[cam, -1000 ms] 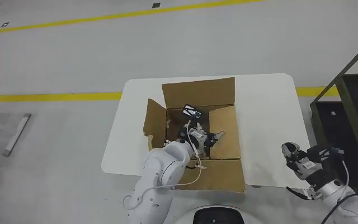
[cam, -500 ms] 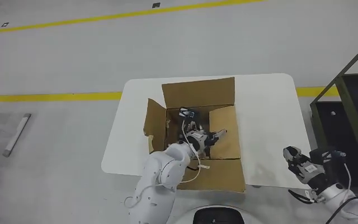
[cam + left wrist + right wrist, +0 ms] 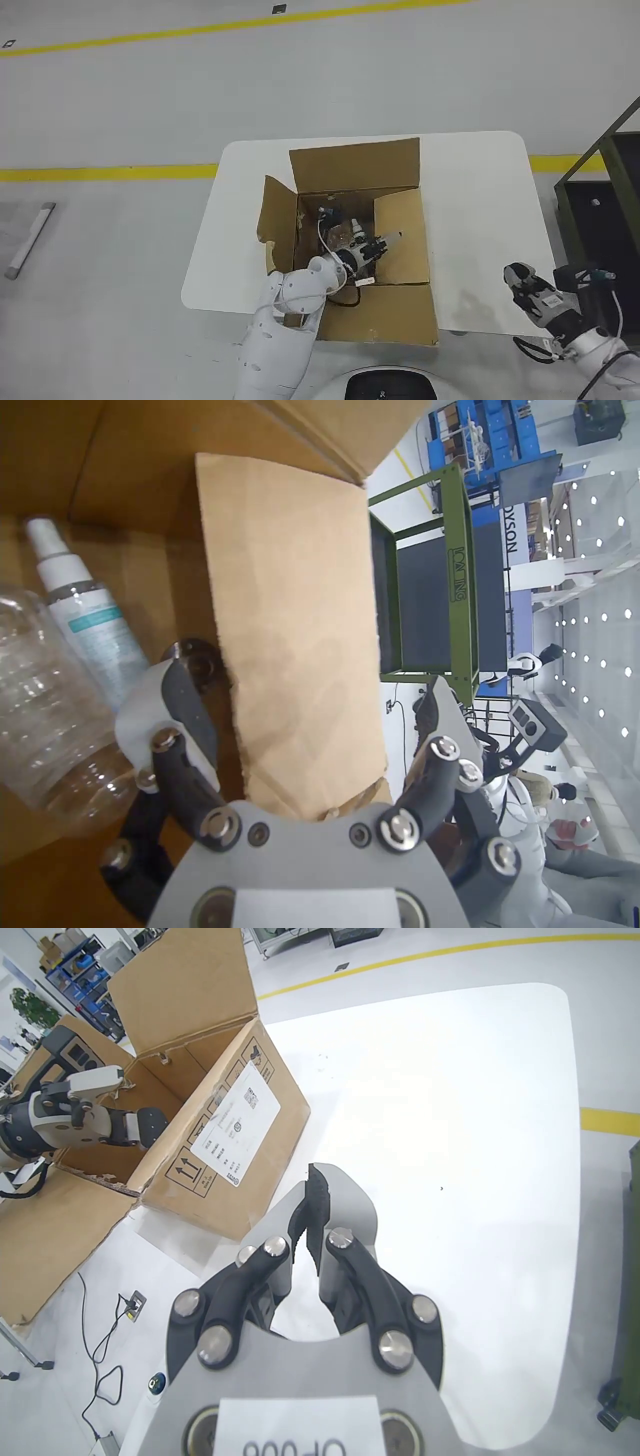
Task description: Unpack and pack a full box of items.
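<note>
We have the left gripper [image 3: 378, 245] down inside the box [image 3: 355, 165], which sits mid-table [image 3: 480, 200]. Its fingers are spread wide and grip nothing. In the left wrist view the inward-folded flap [image 3: 295, 625], on the box's 3 o'clock side, stands between the two fingers. A spray bottle [image 3: 85, 610] and a clear plastic bottle [image 3: 35, 710] lie side by side on the box floor, just beyond one finger.

We judge the step in hand to be getting at the contents past that flap. To do it well, we should either close on the flap and swing it outward toward 3 o'clock, or draw back and shift toward 9 o'clock so the fingers straddle a bottle rather than cardboard. The clear bottle looks thin-walled and round, so it may roll or dent; we would take it across the body with a gentle squeeze.

The right gripper [image 3: 307, 1208] hangs with its fingers pressed together, empty, over the table edge at the box's 4 o'clock, out of our way
</note>
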{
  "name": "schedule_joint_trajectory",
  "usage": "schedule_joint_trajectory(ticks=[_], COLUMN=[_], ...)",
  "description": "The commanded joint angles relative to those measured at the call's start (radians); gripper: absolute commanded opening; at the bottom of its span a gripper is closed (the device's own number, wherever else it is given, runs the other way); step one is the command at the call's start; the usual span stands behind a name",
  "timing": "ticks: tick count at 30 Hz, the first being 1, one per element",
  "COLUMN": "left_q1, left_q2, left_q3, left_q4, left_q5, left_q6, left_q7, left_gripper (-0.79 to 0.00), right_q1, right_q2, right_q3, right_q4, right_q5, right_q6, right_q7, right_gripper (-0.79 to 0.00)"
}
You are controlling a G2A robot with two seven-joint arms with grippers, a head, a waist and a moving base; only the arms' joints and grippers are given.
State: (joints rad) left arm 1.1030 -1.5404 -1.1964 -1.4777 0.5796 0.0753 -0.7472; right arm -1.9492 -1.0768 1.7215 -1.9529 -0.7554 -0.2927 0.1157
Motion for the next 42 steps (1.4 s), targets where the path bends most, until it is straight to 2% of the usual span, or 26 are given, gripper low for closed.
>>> schedule_joint_trajectory(ticks=[1,13,15,20,31,42], left_q1=[-0.001,-0.001,0.004,0.004,0.000,0.005], left_q2=[0.002,0.004,0.001,0.005,0.014,0.027], left_q3=[0.003,0.007,0.005,0.012,0.019,0.033], left_q4=[0.013,0.041,0.037,0.039,0.045,-0.009], left_q5=[0.007,-0.153,-0.213,-0.233,-0.295,-0.282], left_q6=[0.001,0.003,0.020,0.022,0.014,0.020], left_q7=[0.007,0.000,0.010,0.009,0.002,-0.003], left_gripper=[0.000,0.000,0.000,0.000,0.000,0.000], right_q1=[-0.003,0.031,0.048,0.131,0.339,0.425], right_q2=[-0.001,-0.009,-0.010,-0.015,-0.033,-0.047], right_q3=[-0.003,-0.045,-0.062,-0.106,-0.286,-0.396], right_q4=[0.001,0.052,0.068,0.133,0.265,0.300], right_q5=[-0.002,0.069,0.102,0.166,0.092,0.030], right_q6=[-0.001,-0.028,-0.038,-0.056,-0.064,-0.053], right_q7=[-0.001,0.040,0.053,0.083,0.122,0.141], right_gripper=[-0.785,-0.785,-0.785,-0.785,-0.785,-0.785])
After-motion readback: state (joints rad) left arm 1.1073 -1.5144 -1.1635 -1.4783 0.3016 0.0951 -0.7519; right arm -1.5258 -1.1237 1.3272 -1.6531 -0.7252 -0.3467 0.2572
